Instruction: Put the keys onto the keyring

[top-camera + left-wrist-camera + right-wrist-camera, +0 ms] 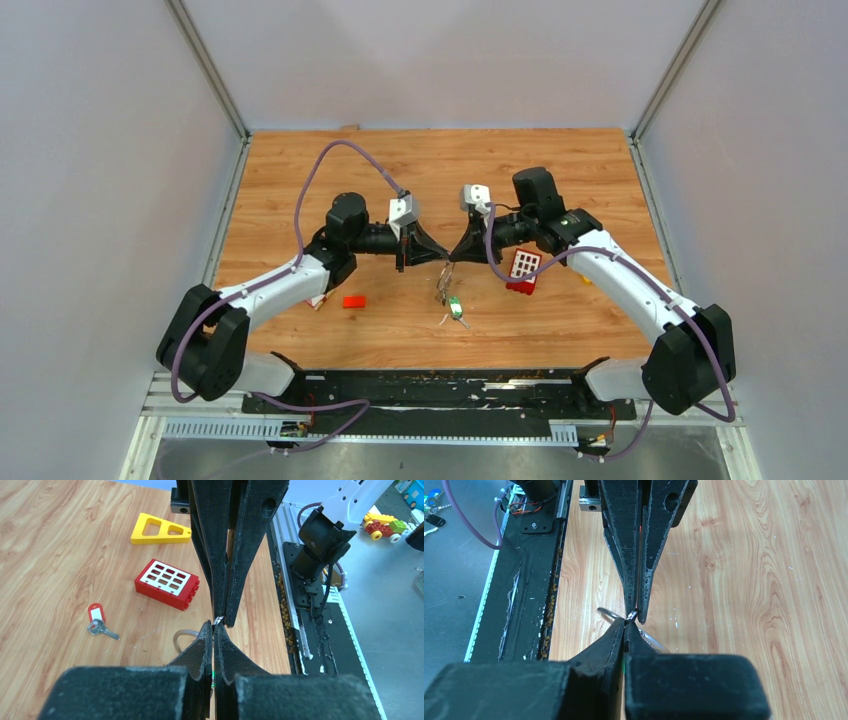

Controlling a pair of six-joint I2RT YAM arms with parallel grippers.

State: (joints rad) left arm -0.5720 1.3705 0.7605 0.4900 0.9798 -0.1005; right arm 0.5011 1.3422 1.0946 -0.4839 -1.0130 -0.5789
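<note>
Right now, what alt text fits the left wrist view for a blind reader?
The black left gripper, below, meets the right gripper, above, tip to tip, both shut beside a thin silver wire keyring. Nearby lie a red-tagged silver key, white-gridded red block and yellow plastic wedge.

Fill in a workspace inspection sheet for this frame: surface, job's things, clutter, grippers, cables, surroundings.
Surface: wooden table, a few pale specks.
Job's things: keyring arcs out where the two grippers meet; keys bunched just below that point; green-headed key hangs on the ring; red-tagged key lies loose on the wood.
Clutter: red block with white squares, yellow wedge, small red block.
Grippers: left gripper and right gripper both shut, tip to tip on a small metal piece.
Cables: purple cables loop along both arms.
Surroundings: grey walls; toy bricks beyond the table.
</note>
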